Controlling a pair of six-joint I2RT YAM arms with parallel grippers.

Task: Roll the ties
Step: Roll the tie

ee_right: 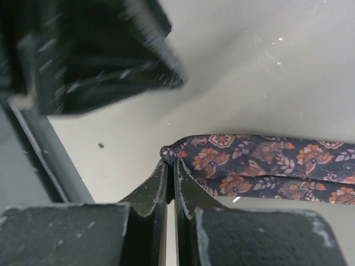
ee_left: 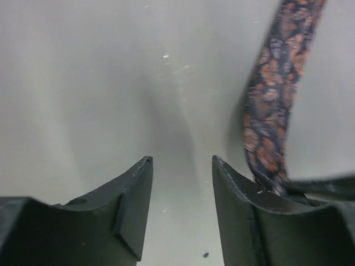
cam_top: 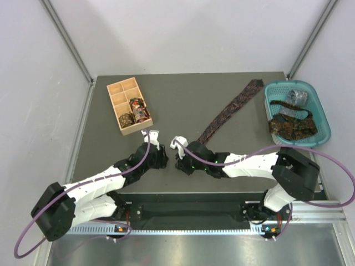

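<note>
A long maroon-brown paisley tie (cam_top: 233,108) lies flat on the table, running from the far right down towards the middle. My right gripper (ee_right: 171,162) is shut on its narrow near end, and the folded fabric (ee_right: 266,160) bunches at the fingertips. In the top view the right gripper (cam_top: 181,159) sits at the table's near middle. My left gripper (ee_left: 182,159) stands open just to the left of it, low over bare table with nothing between its fingers. The same tie (ee_left: 272,105) passes to the right of its right finger. Left gripper in the top view (cam_top: 160,158).
A tan wooden compartment box (cam_top: 113,108) stands at the back left with rolled ties (cam_top: 138,109) in its near compartments. A teal basket (cam_top: 324,119) at the right holds more ties (cam_top: 291,124). The table's front edge is just on the near side of both grippers.
</note>
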